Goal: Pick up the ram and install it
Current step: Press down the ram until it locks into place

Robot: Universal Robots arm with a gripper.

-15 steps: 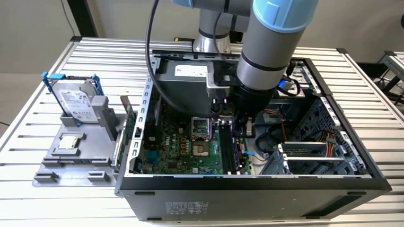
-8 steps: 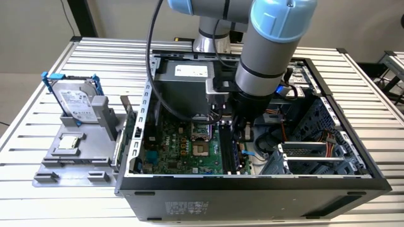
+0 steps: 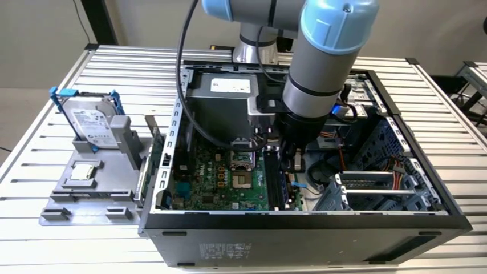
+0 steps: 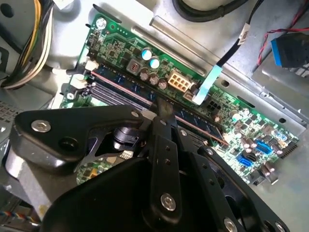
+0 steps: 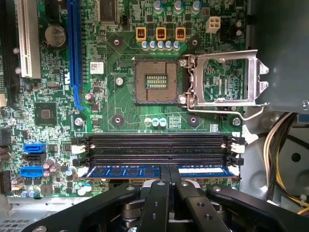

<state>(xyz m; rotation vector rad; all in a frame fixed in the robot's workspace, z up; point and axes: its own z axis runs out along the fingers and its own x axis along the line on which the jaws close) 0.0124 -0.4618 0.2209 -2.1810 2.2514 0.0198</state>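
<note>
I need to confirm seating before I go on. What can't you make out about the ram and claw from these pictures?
- Ram mid-length: in both wrist views the claw covers it, so full seating can't be judged.
- Slot latches: small in the first wrist view; I can't tell whether they are closed.
- Ram in the exterior view: the arm blocks it.
- Motherboard lower part: behind the claw in the second wrist view.

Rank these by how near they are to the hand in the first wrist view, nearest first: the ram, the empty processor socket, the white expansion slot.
1. The ram, lying in the memory slot right at the tip of the hand.
2. The empty processor socket, past the three empty memory slots.
3. The white expansion slot, off at the far corner of the board.
</note>
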